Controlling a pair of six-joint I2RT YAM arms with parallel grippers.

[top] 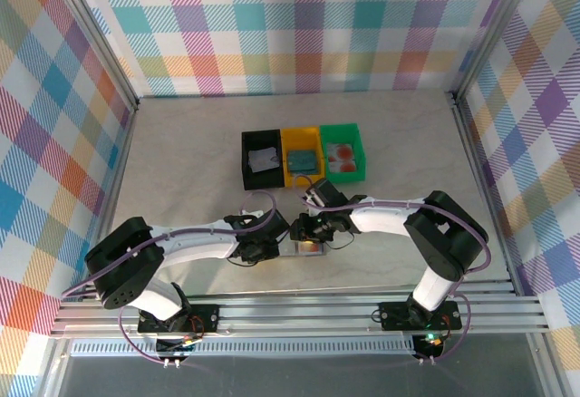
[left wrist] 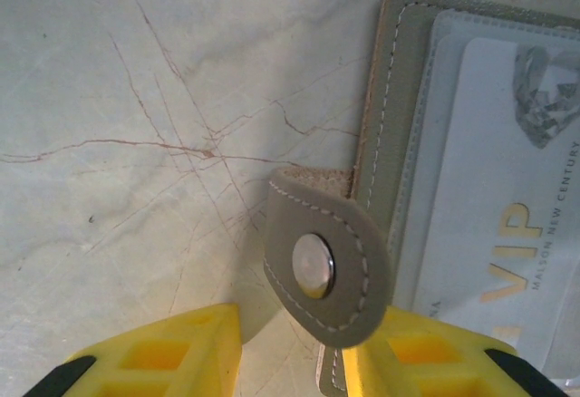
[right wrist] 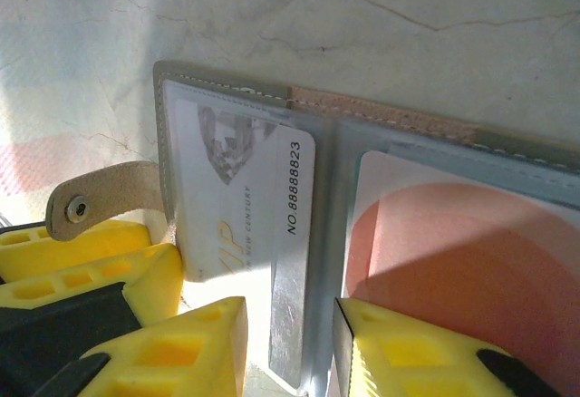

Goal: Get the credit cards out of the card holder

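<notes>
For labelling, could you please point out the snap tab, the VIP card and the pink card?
snap tab [left wrist: 313,266], left wrist view, on its metal stud.
VIP card [right wrist: 243,202], right wrist view, on its printed face.
pink card [right wrist: 453,252], right wrist view, mid-face.

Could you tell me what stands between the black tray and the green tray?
The yellow tray, holding a teal card, stands there, as the top external view shows.
</notes>
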